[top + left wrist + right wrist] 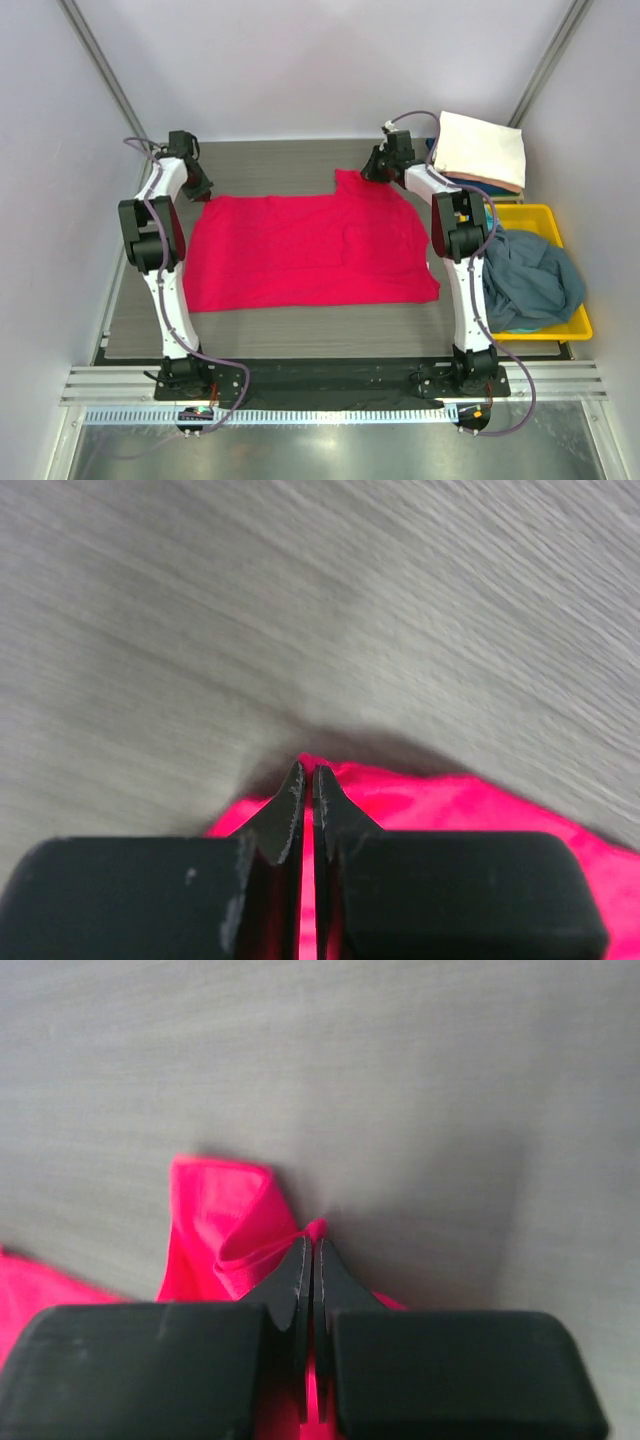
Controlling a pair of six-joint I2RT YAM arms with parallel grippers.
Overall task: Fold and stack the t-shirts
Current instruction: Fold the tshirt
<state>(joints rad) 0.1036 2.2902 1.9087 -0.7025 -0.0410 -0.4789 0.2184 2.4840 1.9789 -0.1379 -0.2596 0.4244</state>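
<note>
I see the bright crimson-pink cloth t-shirt [310, 250] spread flat mid-table on the grey wood-grain tabletop [270, 160]. My left gripper [308, 778] is clenched on its far left corner, red cloth pinched between the jaws. My right gripper [310, 1245] is likewise clamped on a bunched fold at the far right edge. A slate blue-grey t-shirt [530, 280] lies heaped in the yellow plastic tray [535, 212] at right. A folded cream-white t-shirt [482, 148] tops a small stack behind the tray.

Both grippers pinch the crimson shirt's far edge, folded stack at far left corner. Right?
Wrong corner: the top external view shows the folded stack at the far right. The left gripper and right gripper do pinch the crimson shirt at its far edge.
</note>
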